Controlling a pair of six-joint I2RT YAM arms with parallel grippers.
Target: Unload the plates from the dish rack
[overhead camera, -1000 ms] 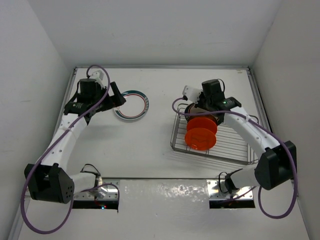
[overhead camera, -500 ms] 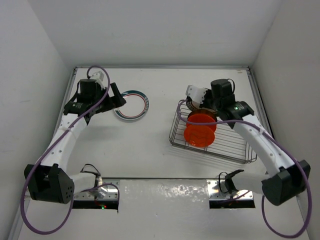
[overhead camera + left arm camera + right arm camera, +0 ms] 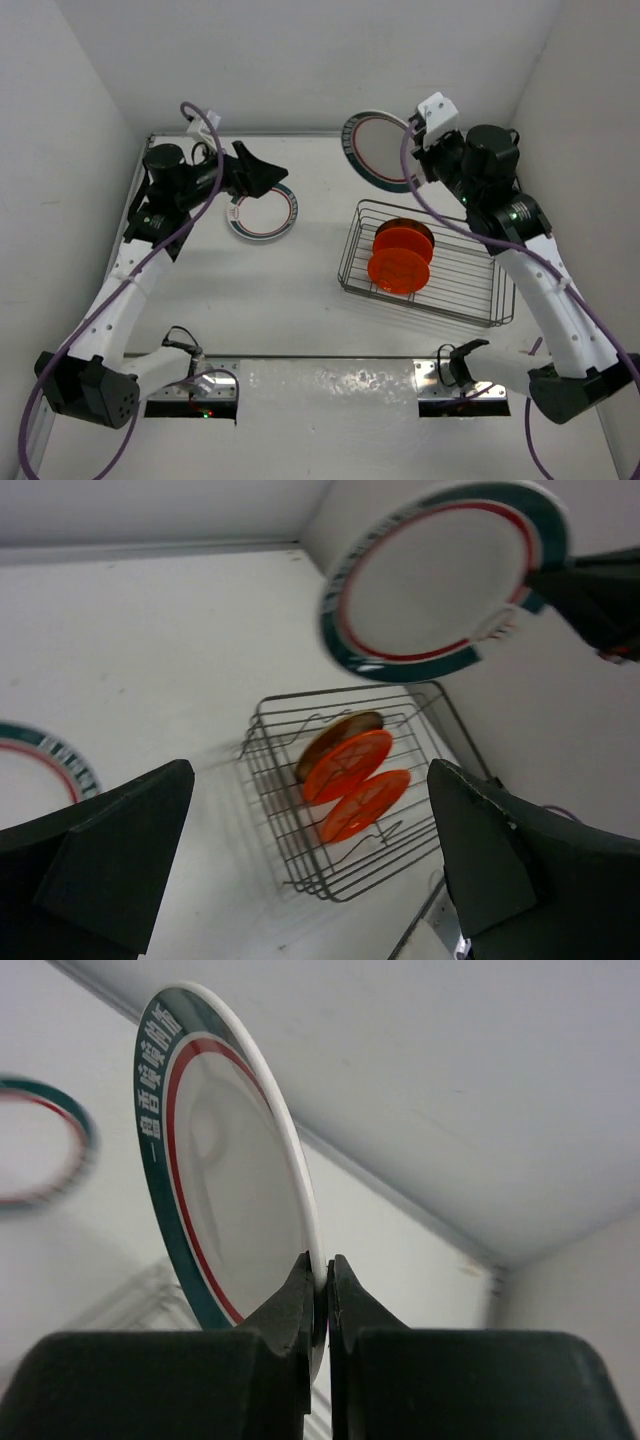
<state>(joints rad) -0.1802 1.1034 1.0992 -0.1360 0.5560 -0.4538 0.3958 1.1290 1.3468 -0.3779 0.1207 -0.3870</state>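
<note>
My right gripper [image 3: 412,158] is shut on the rim of a white plate with a green-and-red rim [image 3: 372,148] and holds it high above the back of the table; the plate also shows in the right wrist view [image 3: 215,1170] and the left wrist view [image 3: 435,575]. The silver wire dish rack [image 3: 465,285] holds two orange plates [image 3: 400,262] and a brown plate [image 3: 392,222] behind them. A second green-and-red rimmed plate [image 3: 262,215] lies flat on the table at the left. My left gripper [image 3: 268,175] is open and empty, raised above that plate.
White walls close in the table at the back and both sides. A metal strip [image 3: 330,385] with the arm bases runs along the near edge.
My right gripper has lifted the green-rimmed plate out of the rack, up and back. My left arm has risen and swung its gripper to the right.
</note>
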